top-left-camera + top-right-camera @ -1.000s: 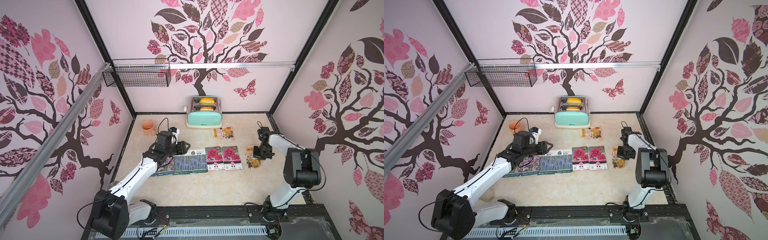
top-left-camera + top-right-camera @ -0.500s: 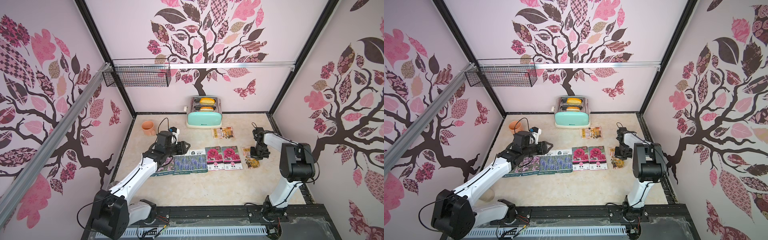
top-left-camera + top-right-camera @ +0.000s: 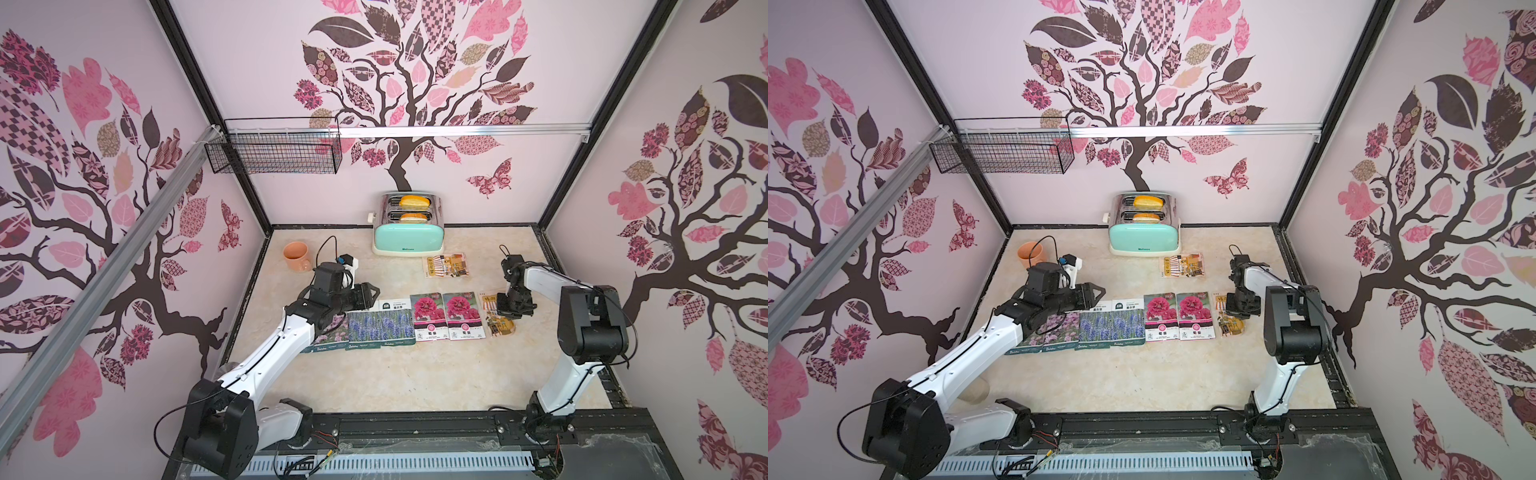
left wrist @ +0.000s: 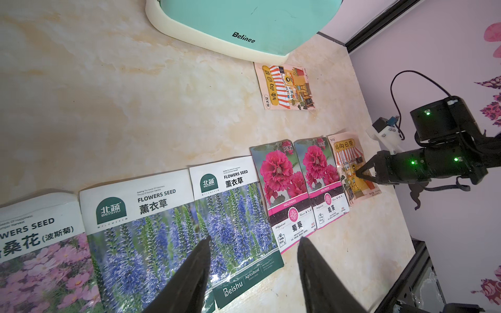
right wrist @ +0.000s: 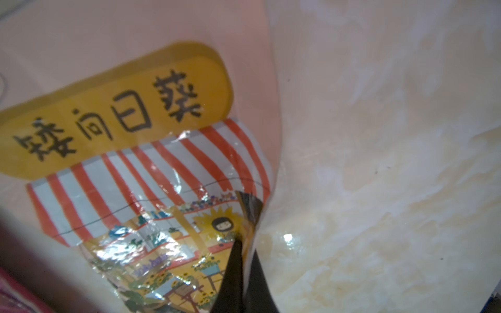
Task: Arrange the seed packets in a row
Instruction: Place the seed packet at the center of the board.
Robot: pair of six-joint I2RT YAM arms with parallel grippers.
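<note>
The booth has pale pink walls with a printed tree, and its floor is a cream marbled tabletop [image 3: 395, 382]. At the back wall we see a mint-green toaster [image 3: 407, 245] with bread in both slots. Toward the left arm's side stands a peach ceramic mug [image 3: 296, 257], and a black wire basket [image 3: 274, 151] hangs on the wall above.

The flat glossy seed packets lie face up in a row across the middle of the table, edge to edge. From the left arm's side we first find the pink-purple flower packets [image 3: 1061, 328], partly hidden under that arm. Then come two blue lavender packets [image 3: 380, 328] and two magenta bloom packets [image 3: 444, 311]. At the end is one orange shopfront packet [image 3: 500, 328], just beside the last magenta one. A second shopfront packet [image 3: 446, 266] lies apart from the row, turned sideways, near the toaster's front.

The left gripper [image 4: 254, 239] hangs over the lavender packets. Its two dark fingers [image 4: 195, 271] stand well apart, and nothing is between them.

The right gripper [image 5: 244, 244] is closed tight on the outer edge of the orange shopfront packet at the row's end. In the right wrist view the foil is wrinkled and bent upward where the fingers pinch it. The rest of this packet seems to rest on the table, but we cannot tell this for sure.
</note>
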